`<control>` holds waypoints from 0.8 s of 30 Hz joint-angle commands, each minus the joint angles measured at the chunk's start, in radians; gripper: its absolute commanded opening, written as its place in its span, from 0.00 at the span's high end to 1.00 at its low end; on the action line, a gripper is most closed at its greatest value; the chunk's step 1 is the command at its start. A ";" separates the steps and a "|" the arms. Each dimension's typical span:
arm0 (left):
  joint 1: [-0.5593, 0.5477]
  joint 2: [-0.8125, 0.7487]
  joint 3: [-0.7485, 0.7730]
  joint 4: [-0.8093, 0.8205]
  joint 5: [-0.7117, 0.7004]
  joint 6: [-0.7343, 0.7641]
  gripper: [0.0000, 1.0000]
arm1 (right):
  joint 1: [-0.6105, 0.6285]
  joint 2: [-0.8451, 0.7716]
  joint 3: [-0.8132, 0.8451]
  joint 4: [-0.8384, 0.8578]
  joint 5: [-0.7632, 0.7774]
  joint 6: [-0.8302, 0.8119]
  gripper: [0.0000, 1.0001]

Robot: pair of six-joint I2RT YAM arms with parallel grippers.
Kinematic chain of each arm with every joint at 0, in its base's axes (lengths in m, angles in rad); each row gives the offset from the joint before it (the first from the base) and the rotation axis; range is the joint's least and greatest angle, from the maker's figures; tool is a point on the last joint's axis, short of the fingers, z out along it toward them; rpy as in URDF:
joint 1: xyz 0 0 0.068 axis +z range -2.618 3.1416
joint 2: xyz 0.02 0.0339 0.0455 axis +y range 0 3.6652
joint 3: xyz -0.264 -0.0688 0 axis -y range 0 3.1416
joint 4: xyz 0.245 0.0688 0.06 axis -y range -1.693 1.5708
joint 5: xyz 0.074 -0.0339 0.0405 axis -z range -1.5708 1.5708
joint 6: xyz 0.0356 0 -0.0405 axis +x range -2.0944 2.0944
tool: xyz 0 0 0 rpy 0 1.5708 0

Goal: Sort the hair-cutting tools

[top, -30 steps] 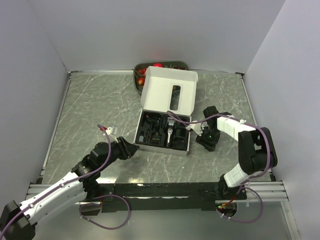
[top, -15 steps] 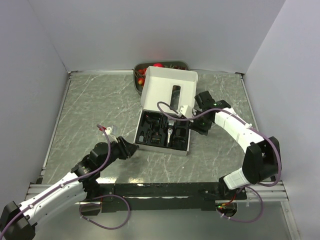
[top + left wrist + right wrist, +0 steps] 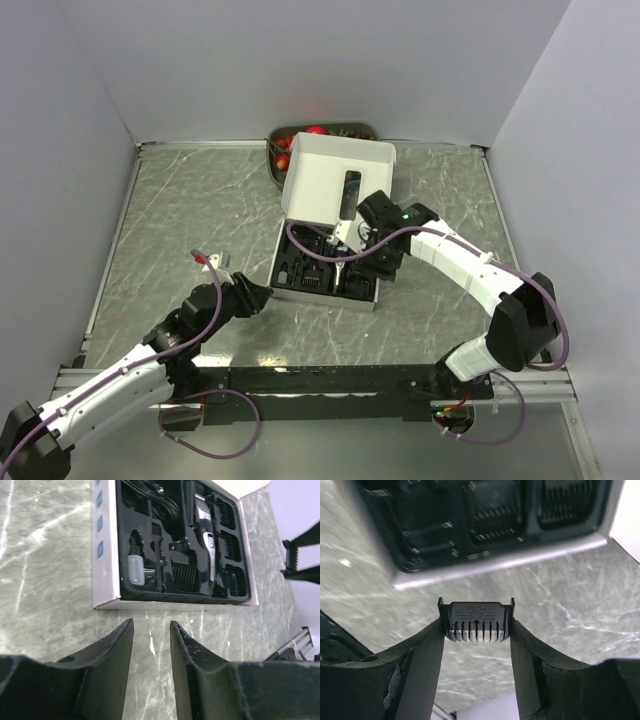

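Right gripper [image 3: 476, 628] reached box [image 3: 495, 563], comb guard [image 3: 476, 615] clamped crosswise.

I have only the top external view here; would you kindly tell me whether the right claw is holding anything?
Observer: Yes. The right wrist view shows the right claw shut on a black comb guard marked PUSH.
Operator: Thank you. Is the left claw carrying something too?
Observer: No. In the left wrist view the left claw is open and empty, above bare table just short of the white box.
Operator: Is the hair clipper inside that box?
Observer: Yes, the hair clipper lies inside it, silver face up.
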 commanded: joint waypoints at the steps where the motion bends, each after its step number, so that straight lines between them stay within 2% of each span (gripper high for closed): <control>1: -0.001 0.014 0.046 -0.004 -0.052 -0.001 0.59 | 0.069 -0.001 0.030 0.020 0.024 0.112 0.62; 11: -0.001 0.036 0.065 -0.048 -0.098 -0.007 0.59 | 0.108 0.117 -0.026 0.172 0.066 0.143 0.63; 16: -0.001 0.062 0.077 -0.053 -0.107 -0.007 0.59 | 0.108 0.184 -0.009 0.184 0.038 0.138 0.64; 24: 0.001 0.089 0.077 -0.028 -0.110 -0.005 0.59 | 0.126 0.192 -0.051 0.190 0.004 0.135 0.65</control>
